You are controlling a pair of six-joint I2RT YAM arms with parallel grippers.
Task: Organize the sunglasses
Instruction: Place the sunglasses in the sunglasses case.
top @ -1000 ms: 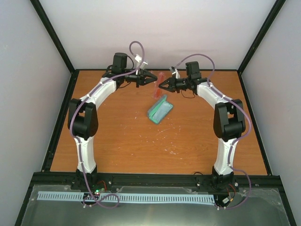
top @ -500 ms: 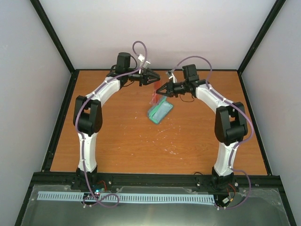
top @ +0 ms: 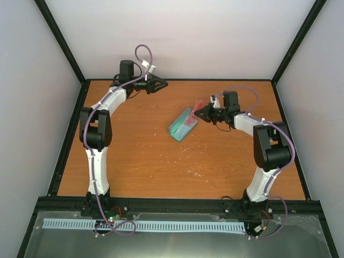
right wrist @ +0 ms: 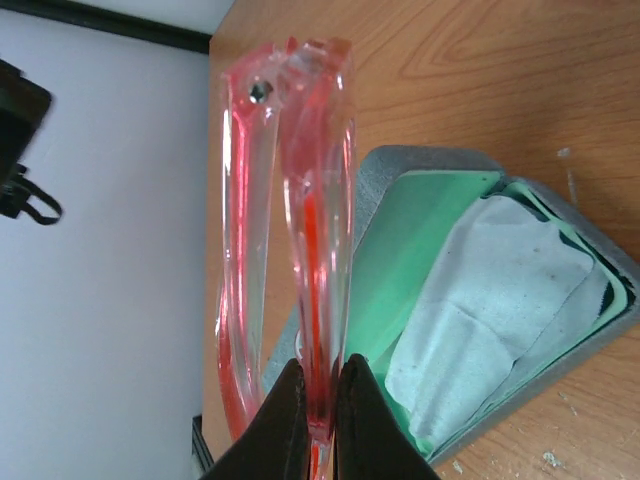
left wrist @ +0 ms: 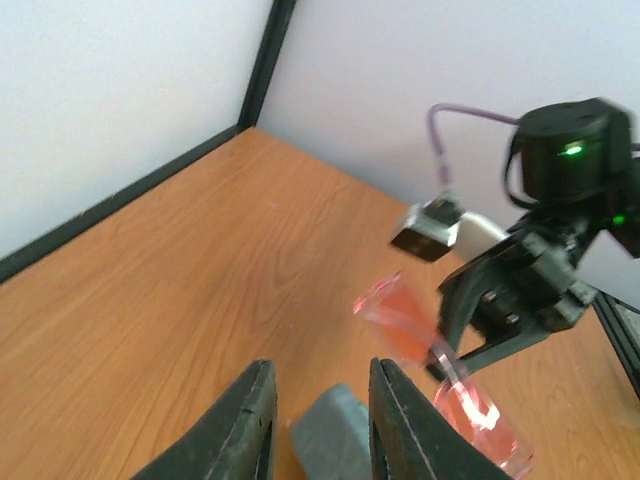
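The sunglasses [right wrist: 300, 190], see-through pinkish-red, stand folded and on edge in my right gripper [right wrist: 320, 420], which is shut on their middle. They hang over the far end of the open grey-blue case [right wrist: 590, 250], whose green lining holds a pale cloth [right wrist: 480, 310]. From above, the sunglasses [top: 196, 105] overlap the far end of the case, and the right gripper [top: 200, 112] sits just right of it. My left gripper [top: 163, 84] is at the back left, apart from them, open and empty. Its wrist view shows its open jaws [left wrist: 320, 425], the case corner [left wrist: 330, 445] and the sunglasses [left wrist: 400, 320].
The black frame rail [top: 67, 140] runs along the left side, and the back wall rises close behind the left gripper. Bare wooden tabletop [top: 161, 166] stretches from the case to the arm bases.
The left gripper has opened, let go of the sunglasses and drawn back to the left. The right gripper has carried the sunglasses right and down, to the far end of the case.
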